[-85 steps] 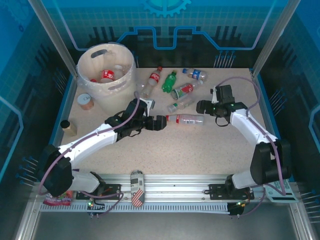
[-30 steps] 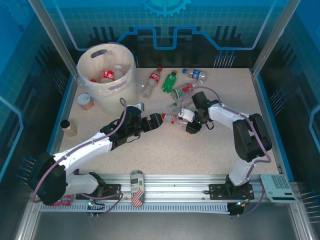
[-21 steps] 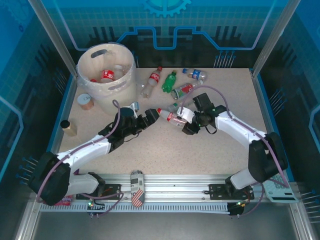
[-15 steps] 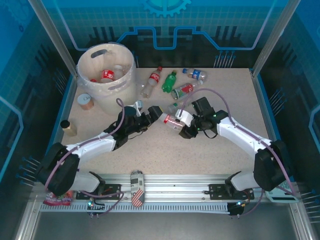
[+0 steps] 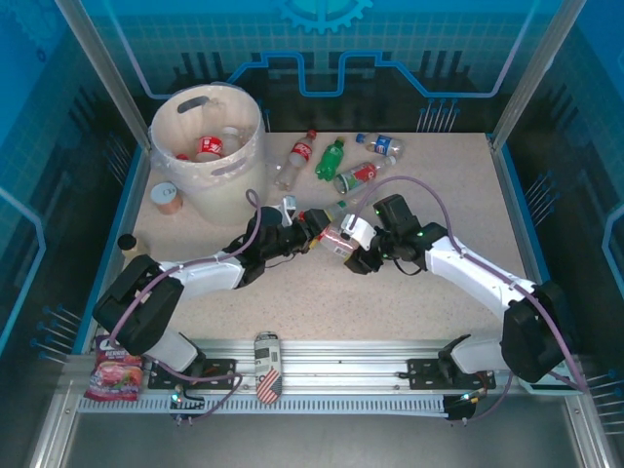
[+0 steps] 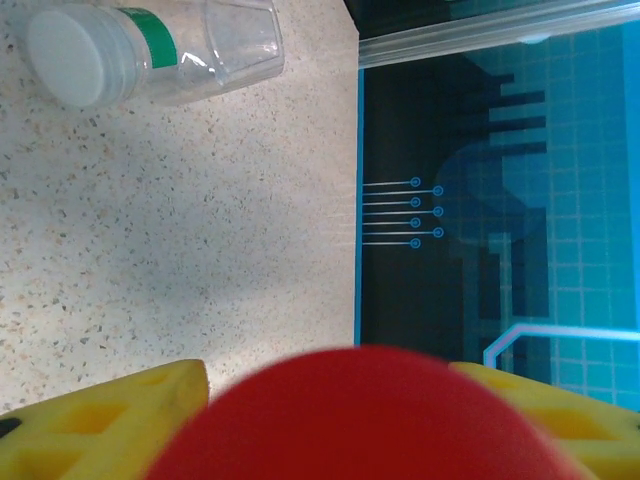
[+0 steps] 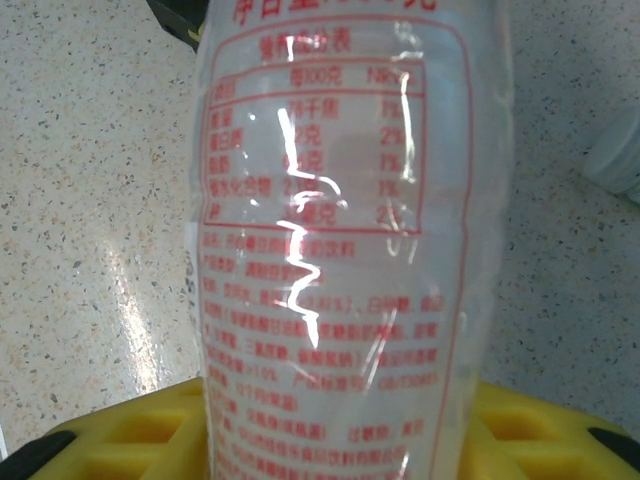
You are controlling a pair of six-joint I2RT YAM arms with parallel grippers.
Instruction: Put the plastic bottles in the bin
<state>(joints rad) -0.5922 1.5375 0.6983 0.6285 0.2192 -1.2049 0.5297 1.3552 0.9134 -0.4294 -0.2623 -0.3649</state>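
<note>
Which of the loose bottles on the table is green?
The green bottle in the far row, just right of the red-capped bottle; the others are clear.

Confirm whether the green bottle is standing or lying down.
Lying down: the green bottle shows its full length on the table, cap toward the far edge.

A speckled beige table top [image 5: 390, 292] sits inside a booth. Blue wall panels [image 5: 322, 49] with a fine grid and paler circuit-like lines stand behind and at both sides, with a gear emblem [image 5: 327, 12] up top. Slanted metal posts [image 5: 102, 73] frame the corners. A grooved metal rail [image 5: 341, 370] runs along the near edge.
</note>
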